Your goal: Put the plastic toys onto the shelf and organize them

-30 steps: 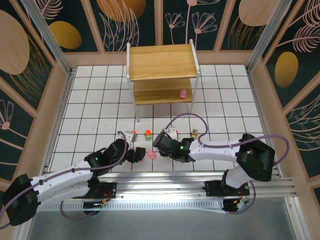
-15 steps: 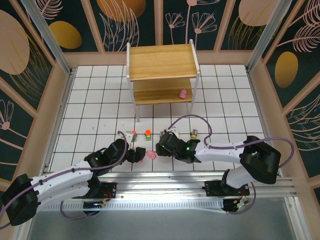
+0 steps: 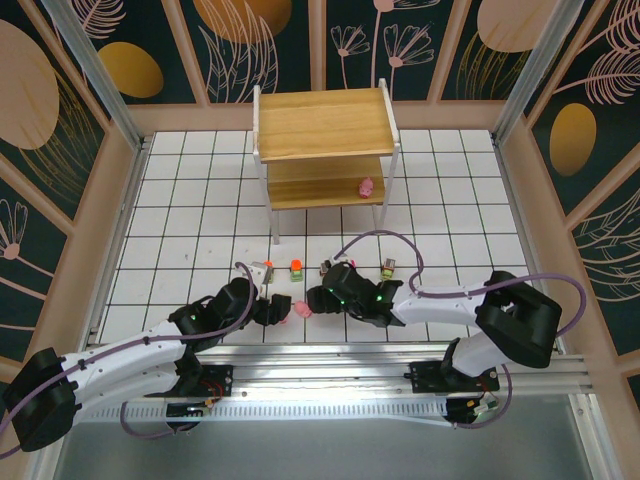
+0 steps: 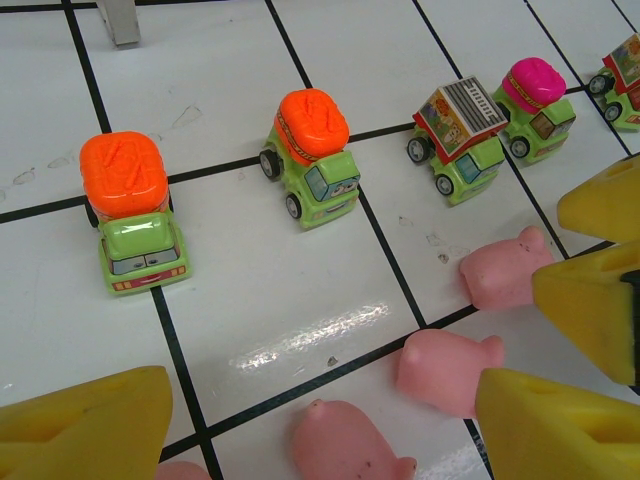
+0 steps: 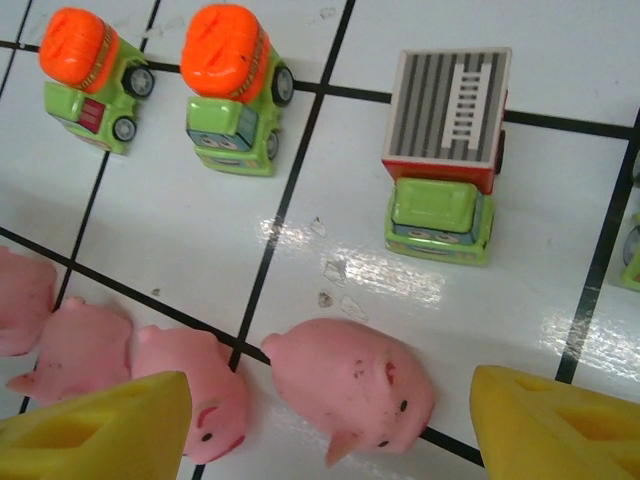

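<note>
Nearest, the left gripper point(image 3: 279, 311) hangs low over the white tiled table point(image 3: 180, 215) just as it did a second ago. Its yellow fingers point(image 4: 85, 425) are spread wide and grip nothing. Facing it, the right gripper point(image 3: 313, 299) has slid leftward and a little nearer since then, and its jaws, narrow a second ago, now stand well apart. One pink pig point(image 5: 350, 385) lies loose on the tiles between its yellow pads point(image 5: 555, 425), touching neither. Three more pigs point(image 5: 85, 345) lie huddled just to that pig's left in the right wrist view, between the two grippers. Just beyond the pigs stands a row of little green trucks: two with orange tops point(image 5: 235, 85), two with grey ladder roofs point(image 5: 445, 150) and one with a magenta top point(image 4: 537, 95), all upright on their wheels. Farther back, well apart from them, the wooden shelf point(image 3: 325, 125) stands where it was, with a fifth pig point(image 3: 366, 186) on its lower board near the right end.
</note>
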Available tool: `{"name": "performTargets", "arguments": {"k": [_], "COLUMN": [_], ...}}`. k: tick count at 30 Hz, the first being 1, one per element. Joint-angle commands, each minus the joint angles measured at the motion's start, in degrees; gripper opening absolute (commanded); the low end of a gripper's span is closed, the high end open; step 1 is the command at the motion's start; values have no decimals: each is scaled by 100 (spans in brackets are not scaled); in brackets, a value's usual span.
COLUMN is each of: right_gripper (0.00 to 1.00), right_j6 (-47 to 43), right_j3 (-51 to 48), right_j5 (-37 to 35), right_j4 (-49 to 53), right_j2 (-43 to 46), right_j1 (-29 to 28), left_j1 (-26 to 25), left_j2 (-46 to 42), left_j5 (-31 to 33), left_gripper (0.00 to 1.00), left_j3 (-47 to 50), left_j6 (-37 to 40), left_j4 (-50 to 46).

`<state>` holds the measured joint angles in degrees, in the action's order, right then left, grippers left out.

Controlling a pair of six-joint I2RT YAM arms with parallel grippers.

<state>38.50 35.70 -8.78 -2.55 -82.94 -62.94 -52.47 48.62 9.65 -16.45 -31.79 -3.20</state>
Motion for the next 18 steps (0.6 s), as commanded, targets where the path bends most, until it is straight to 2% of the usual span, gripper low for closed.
{"name": "performTargets", "arguments": {"k": [1, 18], "right_gripper": [75, 75], "right_j6": [-224, -257], "right_j3": [-115, -280], "right_j5": [159, 394], "right_j4": [-316, -569], "right_j2": [-104, -226], "right_j1": [62, -3], "left_j1": [-24, -24], "left_j2": [7, 18], "left_j5": [90, 89], "left_gripper": [80, 80], "left_j3": [28, 25], "left_j6": [20, 24], "left_j4": [100, 100]}}
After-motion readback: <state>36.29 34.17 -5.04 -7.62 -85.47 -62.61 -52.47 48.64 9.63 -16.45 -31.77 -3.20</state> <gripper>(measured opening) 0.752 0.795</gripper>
